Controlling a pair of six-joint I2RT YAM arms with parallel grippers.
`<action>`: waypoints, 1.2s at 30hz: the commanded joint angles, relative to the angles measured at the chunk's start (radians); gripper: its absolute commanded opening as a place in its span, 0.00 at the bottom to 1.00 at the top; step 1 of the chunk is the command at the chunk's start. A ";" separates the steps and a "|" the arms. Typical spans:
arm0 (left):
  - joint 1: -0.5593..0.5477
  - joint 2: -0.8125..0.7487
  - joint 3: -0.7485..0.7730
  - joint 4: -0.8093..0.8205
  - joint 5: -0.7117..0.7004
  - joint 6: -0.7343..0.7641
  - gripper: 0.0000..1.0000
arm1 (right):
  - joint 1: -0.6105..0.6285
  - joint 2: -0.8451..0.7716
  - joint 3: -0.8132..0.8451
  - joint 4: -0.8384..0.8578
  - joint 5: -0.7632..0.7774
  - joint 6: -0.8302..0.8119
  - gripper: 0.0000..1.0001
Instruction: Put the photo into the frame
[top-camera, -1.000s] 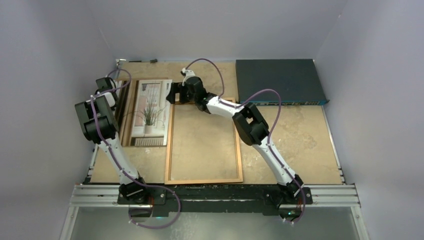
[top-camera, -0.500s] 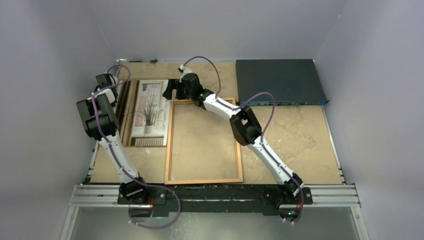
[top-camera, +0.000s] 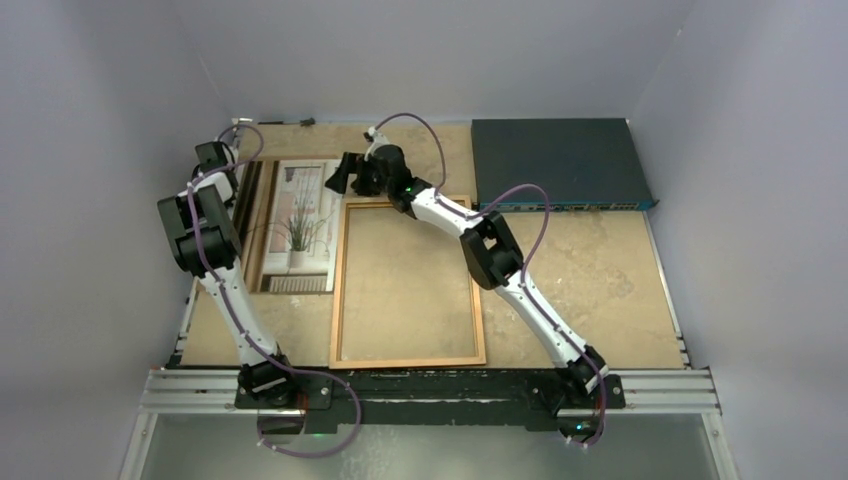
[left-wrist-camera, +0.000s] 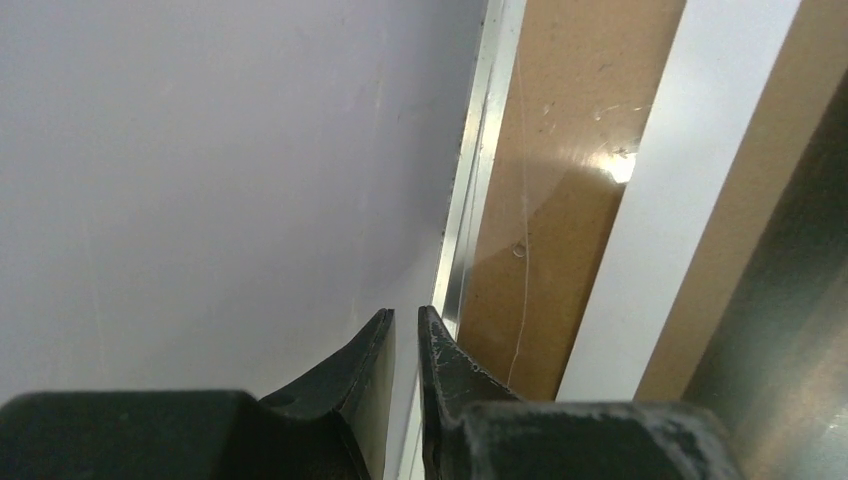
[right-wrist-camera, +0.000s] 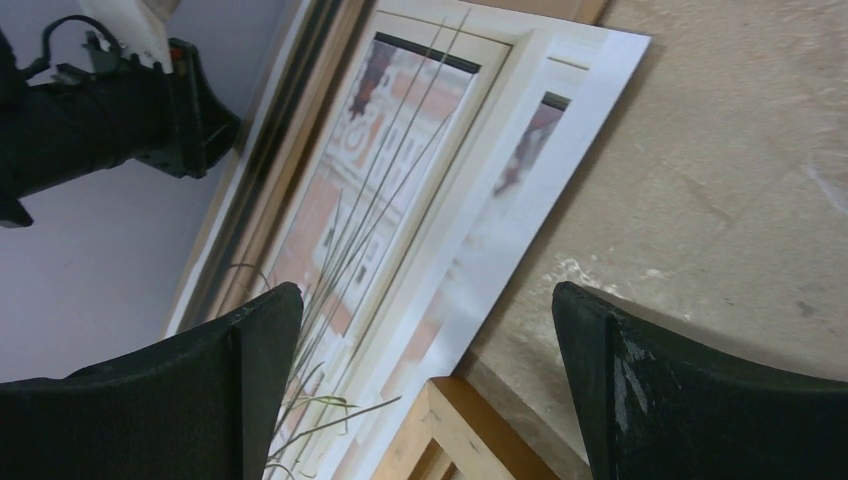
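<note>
Top external view: photo (top-camera: 300, 225) lies face up just left of the frame (top-camera: 408, 361). Right gripper (right-wrist-camera: 428, 295) hangs spread wide over the photo's far corner; left gripper (left-wrist-camera: 405, 322) is nearly pressed together, empty.

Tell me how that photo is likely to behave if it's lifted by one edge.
The photo looks like a thin sheet, so it would probably sag if lifted by one edge. It seems light, so a push would likely slide it. Lying flat, its edge may be hard for the open right gripper to catch.
</note>
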 joint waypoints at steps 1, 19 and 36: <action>-0.059 0.049 0.030 -0.091 0.140 -0.016 0.13 | 0.004 0.060 0.039 0.026 -0.098 0.083 0.99; -0.066 0.060 -0.010 -0.110 0.203 -0.004 0.10 | 0.006 0.039 -0.024 0.458 -0.367 0.267 0.99; -0.063 0.035 -0.058 -0.103 0.203 0.020 0.09 | 0.066 -0.047 -0.119 0.669 -0.467 0.388 0.99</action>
